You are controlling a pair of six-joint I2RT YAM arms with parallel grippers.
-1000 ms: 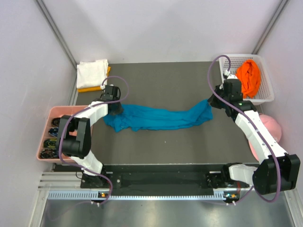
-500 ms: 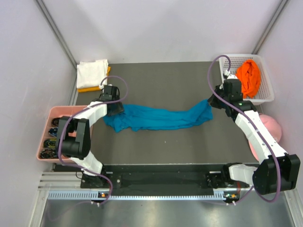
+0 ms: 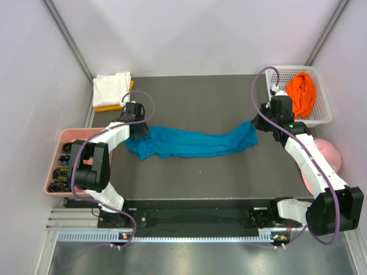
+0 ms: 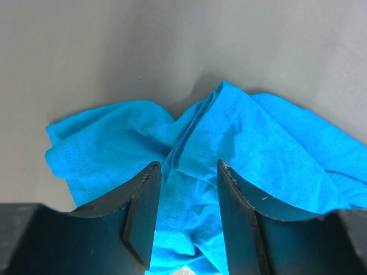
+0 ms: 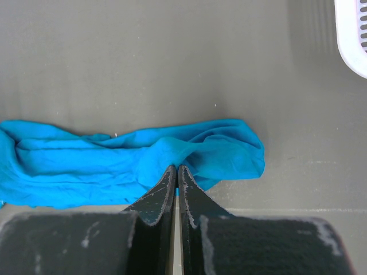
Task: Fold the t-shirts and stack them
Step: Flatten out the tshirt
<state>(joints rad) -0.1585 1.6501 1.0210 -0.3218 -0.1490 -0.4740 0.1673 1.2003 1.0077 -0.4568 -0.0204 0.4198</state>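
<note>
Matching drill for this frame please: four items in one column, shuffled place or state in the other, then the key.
1. teal shirt
2. orange shirt
3. white shirt
4. left hand

A. in the white basket
B. open
C. folded, far left corner
D. strung out lengthwise in the middle

Pairs: 1-D, 2-A, 3-C, 4-B

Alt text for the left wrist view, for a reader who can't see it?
The left gripper hangs with its jaws open over a bunched end of the teal shirt, with a ridge of folds running up between them. The shirt lies crumpled on the grey table.
</note>
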